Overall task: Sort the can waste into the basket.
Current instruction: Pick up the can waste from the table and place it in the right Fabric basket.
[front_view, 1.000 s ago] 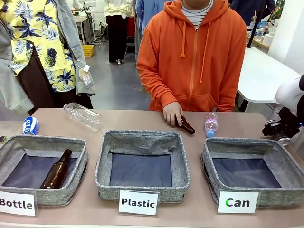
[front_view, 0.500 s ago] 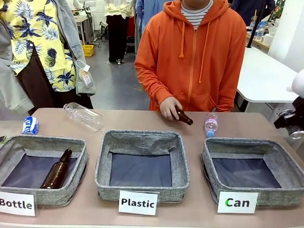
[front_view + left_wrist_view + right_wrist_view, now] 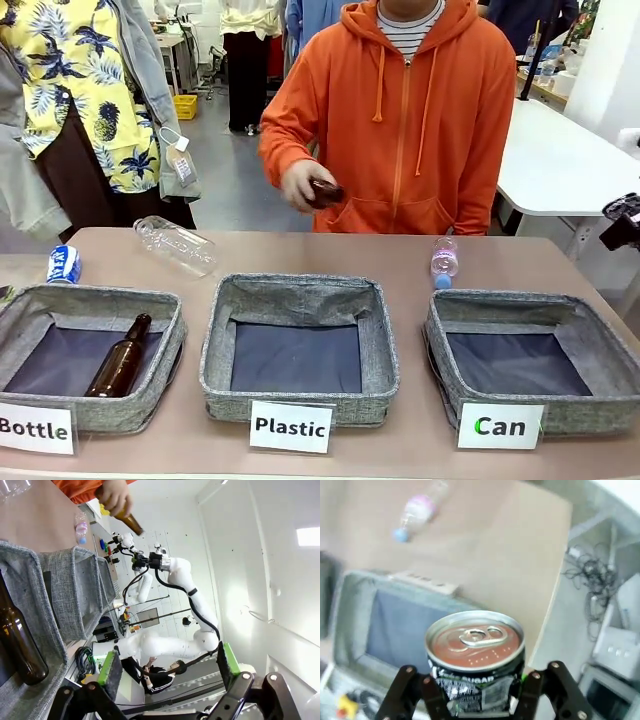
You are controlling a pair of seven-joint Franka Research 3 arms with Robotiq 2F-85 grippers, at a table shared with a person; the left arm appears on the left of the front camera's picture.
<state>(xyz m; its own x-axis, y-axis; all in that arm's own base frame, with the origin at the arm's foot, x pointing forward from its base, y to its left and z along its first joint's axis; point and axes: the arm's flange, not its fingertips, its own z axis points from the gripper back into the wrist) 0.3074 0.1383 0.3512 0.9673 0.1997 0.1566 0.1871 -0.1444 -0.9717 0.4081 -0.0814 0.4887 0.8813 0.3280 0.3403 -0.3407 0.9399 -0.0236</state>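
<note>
The right hand [image 3: 477, 686] gripped the dark can [image 3: 475, 645] by its sides, the "Can" basket [image 3: 510, 298] ahead of and below it; the left hand [image 3: 169, 662] stood open and empty. The blue-and-white can [image 3: 63, 264] lay far from the right hand, at the desk's [image 3: 300, 255] other end. Released too soon, the dark can would likely hit the basket's rim or bare brown desk, cables [image 3: 592, 600] tangled beyond its edge.

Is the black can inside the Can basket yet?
Out. The right gripper holds the can in the air; the Can basket lies lower, lining bare.
</note>
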